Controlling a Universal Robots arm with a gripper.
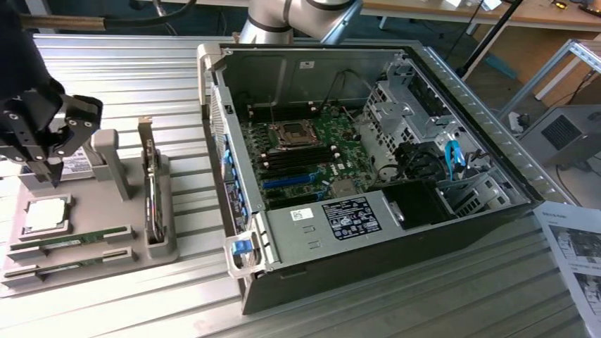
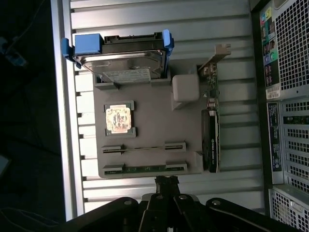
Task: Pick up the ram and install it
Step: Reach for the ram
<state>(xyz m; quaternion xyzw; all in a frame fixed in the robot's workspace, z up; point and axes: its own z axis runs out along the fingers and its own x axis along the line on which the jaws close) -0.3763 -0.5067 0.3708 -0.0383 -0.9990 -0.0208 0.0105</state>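
Nothing of the task is done yet. The hand (image 1: 47, 172) (image 2: 166, 181) is closed tight with nothing between its fingers, poised above the flat grey plastic tray (image 1: 103, 218) (image 2: 154, 121). The tray sits on the ribbed metal worktop (image 1: 141, 70) (image 2: 169, 19) toward the exterior view's left.

Along the tray's near edge lies a long, thin green circuit-board stick in end holders. I judge this to be the ram (image 1: 66, 266) (image 2: 145, 169), because in the wrist view the hand's tips line up just off it. A second green stick (image 1: 73, 239) (image 2: 143, 147), its twin, lies parallel just behind it. Next comes the square silver processor chip (image 1: 45, 215) (image 2: 119, 119) in its own pocket.

At the tray's far edge is a metal hard drive with blue rails (image 1: 80, 165) (image 2: 123, 60). A pale grey block (image 1: 106, 151) (image 2: 186, 87) stands beside it. A black expansion card (image 1: 150, 186) (image 2: 211, 140) stands on edge along the side nearest the computer.

Beyond the tray, well apart from the ram, the open black computer case (image 1: 451, 91) (image 2: 285, 96) lies on its side and holds a green motherboard (image 1: 324, 137). The long slots beside its socket look unfilled, so both the lift and the seating remain.
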